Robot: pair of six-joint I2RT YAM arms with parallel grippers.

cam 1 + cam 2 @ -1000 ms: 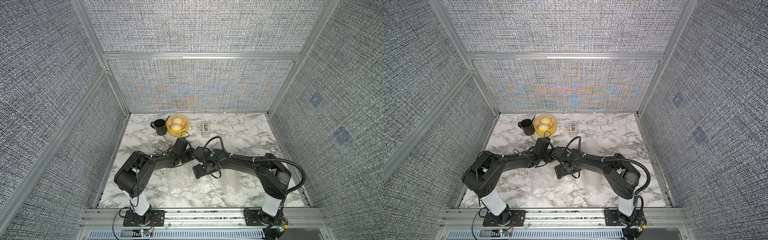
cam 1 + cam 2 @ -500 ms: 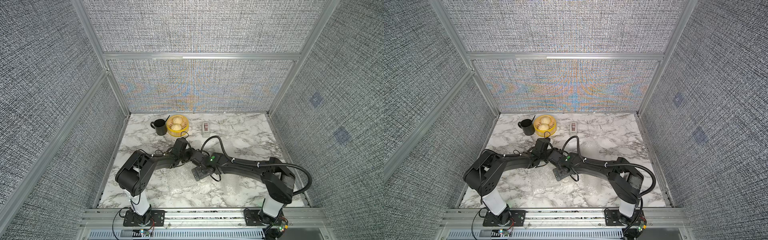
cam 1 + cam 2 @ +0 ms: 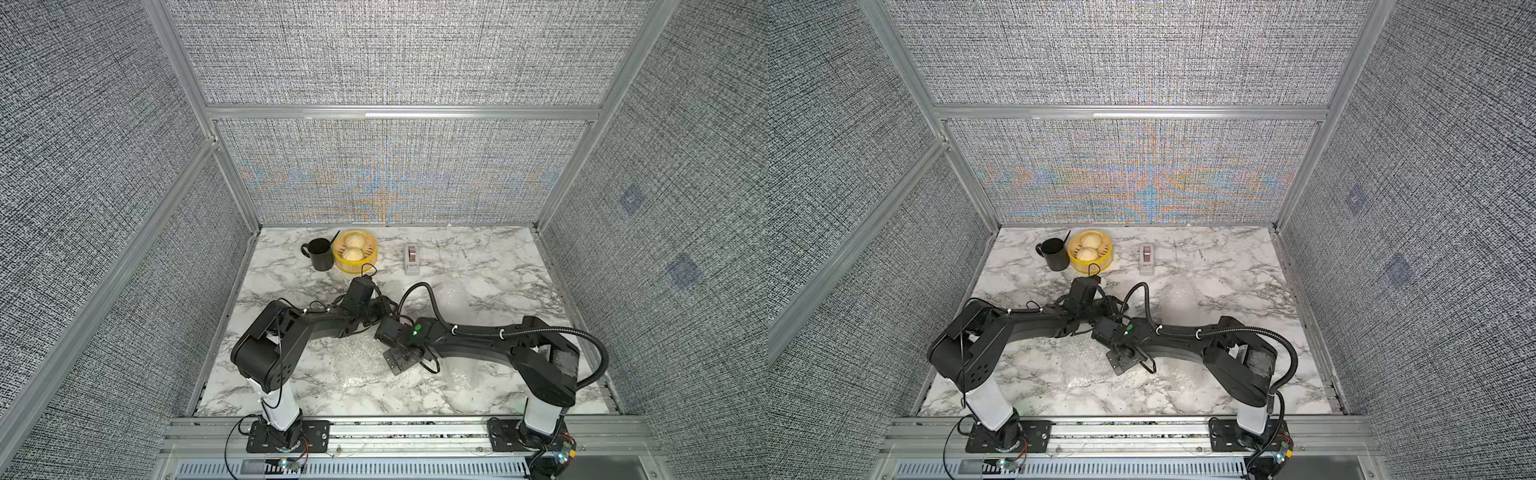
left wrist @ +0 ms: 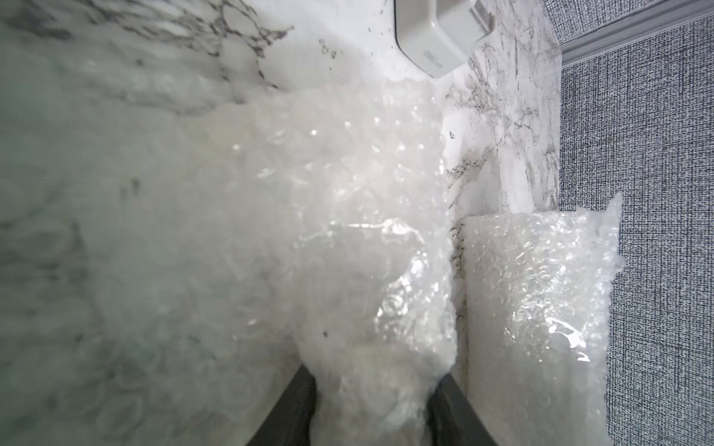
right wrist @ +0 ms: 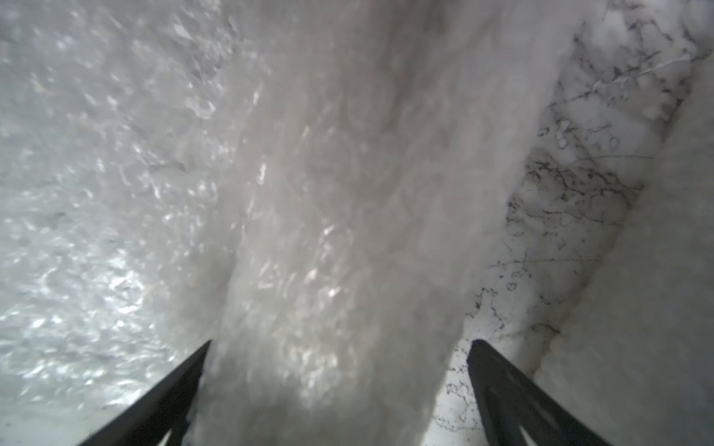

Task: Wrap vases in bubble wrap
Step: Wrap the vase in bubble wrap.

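Observation:
Both arms meet over the middle of the table. In the left wrist view my left gripper (image 4: pixel 376 374) is part open around a bundle of bubble wrap (image 4: pixel 359 239), both fingers pressed into it. My right gripper (image 5: pixel 342 343) is open around the same kind of bundle (image 5: pixel 328 231); one finger touches it and the other stands apart over bare marble. A second bubble-wrapped cylinder (image 4: pixel 533 309) lies on its side beside it, also showing in a top view (image 3: pixel 1179 305). The vases themselves are hidden under the wrap. More loose wrap (image 3: pixel 353 370) lies flat near the table's front.
At the back of the marble table (image 3: pixel 498 266) stand a black mug (image 3: pixel 319 254), a yellow steamer basket with two buns (image 3: pixel 355 251) and a grey tape dispenser (image 3: pixel 411 257). Grey fabric walls enclose three sides. The right arm's cable (image 3: pixel 419 291) loops up above the wrists.
My right arm has stretched a little further left toward the left gripper, and its jaws have opened slightly wider. The left arm has stayed put with its grip unchanged.

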